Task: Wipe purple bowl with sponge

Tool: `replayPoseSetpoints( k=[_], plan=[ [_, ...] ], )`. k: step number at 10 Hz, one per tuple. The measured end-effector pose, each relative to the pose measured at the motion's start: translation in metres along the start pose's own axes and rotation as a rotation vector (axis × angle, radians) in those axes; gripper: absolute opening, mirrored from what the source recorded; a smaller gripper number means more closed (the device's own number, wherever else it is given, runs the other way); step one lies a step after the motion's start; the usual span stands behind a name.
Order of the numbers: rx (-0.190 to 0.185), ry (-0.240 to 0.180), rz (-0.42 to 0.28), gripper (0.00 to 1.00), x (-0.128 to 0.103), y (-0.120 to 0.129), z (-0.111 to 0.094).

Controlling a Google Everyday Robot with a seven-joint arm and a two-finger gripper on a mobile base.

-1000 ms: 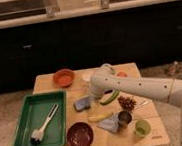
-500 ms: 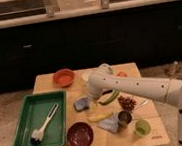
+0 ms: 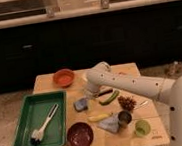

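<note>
Dark cabinet fronts run along the back of the room, and in front of them stands a wooden table (image 3: 48,83) crowded with kitchen things. On its left side lies a green tray (image 3: 24,116) with a brush (image 3: 43,126) in it. An orange bowl (image 3: 63,77) sits at the far edge.

The robot's white arm (image 3: 131,85) reaches in from the right. The gripper (image 3: 89,94) hangs low over the middle of the table, just beside the sponge (image 3: 80,105) and perhaps touching it. Whether it is spread wide or narrowed cannot be told from this view, but it is not holding anything.

The sponge rests on the wood between the tray and a green vegetable (image 3: 109,98). The purple bowl (image 3: 80,136) sits apart from it at the near edge, with a yellow banana (image 3: 99,117) and a folded cloth (image 3: 110,124) to its right. The bowl looks untouched, so the pickup is probably the step in hand.

Several things could go wrong from here:
- A grasp set off-centre could push the small sponge toward the tray wall instead of lifting it.
- A low carry toward the bowl could catch the banana or the cloth.
- Pressing hard on the bowl's rim could tip it or slide it off the near edge, since nothing braces it there.
</note>
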Motion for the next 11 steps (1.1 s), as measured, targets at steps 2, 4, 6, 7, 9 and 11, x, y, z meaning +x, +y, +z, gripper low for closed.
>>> replayPoseSetpoints(
  k=[2,4,6,7,9,11],
  plan=[
    [-0.026,0.000,-0.026,0.80,0.001,-0.002,0.007],
    [-0.039,0.004,-0.040,0.80,0.000,-0.003,0.014],
    [-0.043,0.008,-0.043,0.80,0.002,-0.005,0.018],
    [-0.040,0.007,-0.038,0.80,0.002,-0.006,0.021],
    [-0.031,0.005,-0.024,0.80,0.002,-0.009,0.025],
    [-0.028,0.002,-0.016,0.80,0.001,-0.012,0.030]
  ],
)
